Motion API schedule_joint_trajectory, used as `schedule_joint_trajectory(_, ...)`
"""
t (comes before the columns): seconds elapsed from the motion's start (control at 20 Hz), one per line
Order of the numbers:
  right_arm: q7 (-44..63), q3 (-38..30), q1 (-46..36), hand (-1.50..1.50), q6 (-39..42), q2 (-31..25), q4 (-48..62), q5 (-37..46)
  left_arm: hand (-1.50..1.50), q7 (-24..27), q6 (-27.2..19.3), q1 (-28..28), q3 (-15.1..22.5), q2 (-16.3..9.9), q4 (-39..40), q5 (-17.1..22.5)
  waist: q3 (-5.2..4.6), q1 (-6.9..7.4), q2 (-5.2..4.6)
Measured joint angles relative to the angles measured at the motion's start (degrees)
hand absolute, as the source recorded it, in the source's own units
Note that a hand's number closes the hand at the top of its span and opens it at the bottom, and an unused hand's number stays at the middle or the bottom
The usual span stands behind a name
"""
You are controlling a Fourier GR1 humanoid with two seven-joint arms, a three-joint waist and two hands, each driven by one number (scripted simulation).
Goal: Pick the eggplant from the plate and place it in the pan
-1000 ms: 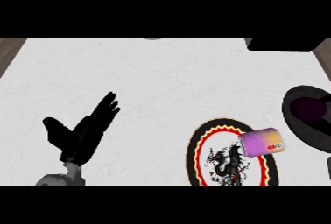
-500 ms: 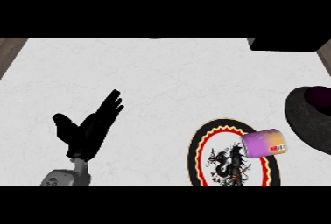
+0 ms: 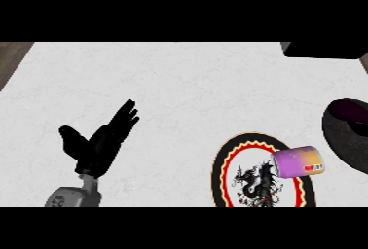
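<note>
A pale, marbled desk [image 3: 187, 87] seen from steeply above. At the lower left, the robot's left hand [image 3: 101, 143] rests over the surface at the end of a grey forearm, its black fingers [image 3: 123, 116] straight and held together, thumb spread out to the side. It holds nothing and looks parked out of the way, leaving the working area on the right free. The right hand is out of sight.

At the lower right lies a round plate [image 3: 224, 165] with a red and yellow scalloped rim and a black dragon drawn at its centre. Resting on the plate's right edge, partly hanging over it, is a small purple drink can fading to orange. It carries a small red label, but the writing is too small to read.

Just beyond it, at the right edge, sits a dark pan [image 3: 345, 138], only partly in view, the dark purple eggplant showing inside it. Eggplant and pan overlap in view. The eggplant is not in the left hand.
</note>
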State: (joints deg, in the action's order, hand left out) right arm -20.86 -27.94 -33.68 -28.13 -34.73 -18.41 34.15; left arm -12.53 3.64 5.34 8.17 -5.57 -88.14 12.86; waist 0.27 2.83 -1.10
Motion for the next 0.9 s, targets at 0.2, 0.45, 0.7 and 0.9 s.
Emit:
schedule_joint_trajectory(0.2,-7.30,-4.71,-1.03,-1.50,3.74,1.04,0.42,-5.83,0.00,-0.60,-0.50,-0.49,0.08,0.28,-0.86,-0.06,0.12,-0.39,0.13)
schedule_joint_trajectory(0.45,-13.62,-11.45,-1.37,-1.50,11.43,0.13,1.67,-13.88,0.00,-1.11,-0.34,0.29,-0.83,-0.20,-0.55,0.27,0.13,-0.97,0.16)
schedule_joint_trajectory(0.7,-14.95,-15.35,0.58,-1.50,23.62,-4.98,5.11,-18.66,0.00,-0.74,-0.44,-0.48,-0.72,0.05,-0.64,-0.04,0.08,-1.22,0.25)
schedule_joint_trajectory(0.9,-18.76,-16.08,4.78,-1.50,33.33,-7.14,6.92,-20.19,0.00,-0.08,0.03,-1.47,-1.00,-0.28,-1.16,-0.03,0.07,-1.47,0.37)
